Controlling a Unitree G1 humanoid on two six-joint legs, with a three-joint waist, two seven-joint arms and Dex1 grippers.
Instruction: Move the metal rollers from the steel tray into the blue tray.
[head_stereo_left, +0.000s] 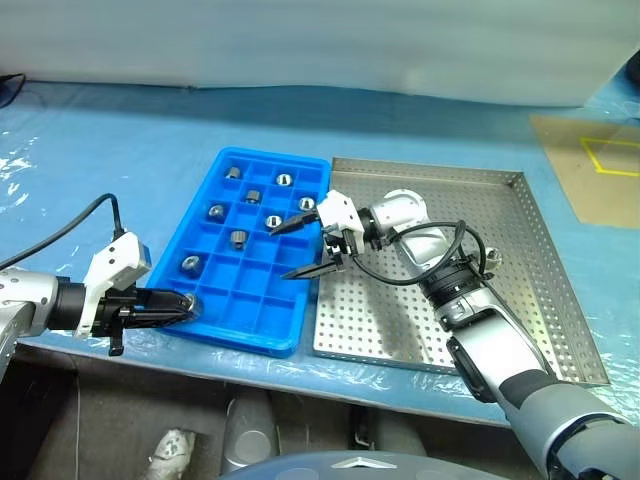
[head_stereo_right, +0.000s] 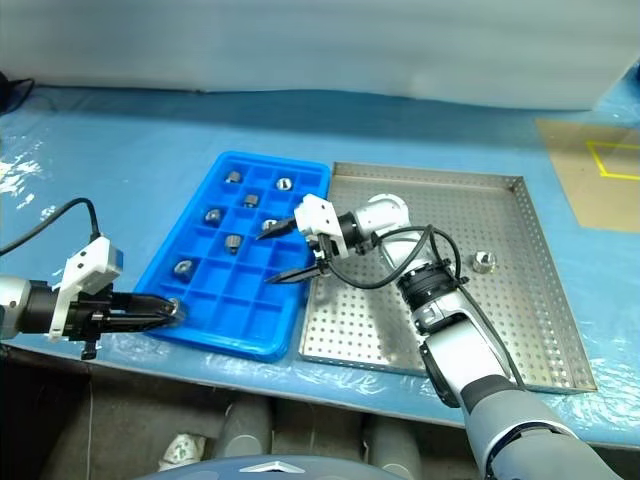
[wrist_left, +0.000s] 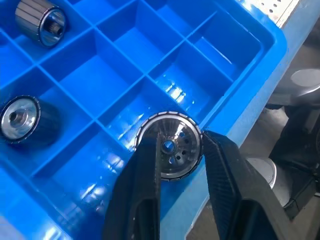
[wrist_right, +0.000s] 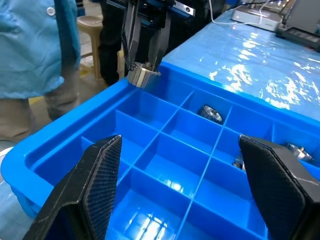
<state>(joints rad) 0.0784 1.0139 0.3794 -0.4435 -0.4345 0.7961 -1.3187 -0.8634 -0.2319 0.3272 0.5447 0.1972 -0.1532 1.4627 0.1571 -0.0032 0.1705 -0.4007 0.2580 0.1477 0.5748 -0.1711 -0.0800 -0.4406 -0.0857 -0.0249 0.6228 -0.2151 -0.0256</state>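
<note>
Our table wears glossy blue plastic sheeting. Nearest us, our left claw pinches a ridged, shiny roller at the near corner of the blue tray, a moulded plastic grid where eight rollers already sit. Our right claw gapes empty above it. Farther right, one roller remains in the perforated steel tray.

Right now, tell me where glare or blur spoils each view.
Left wrist view: white glare streaks on the blue tray floor; the held roller is sharp, the floor beyond soft. Right wrist view: glare on the table film; the near fingers look blurred. Head views: even light, slight sheen on the steel tray.
</note>
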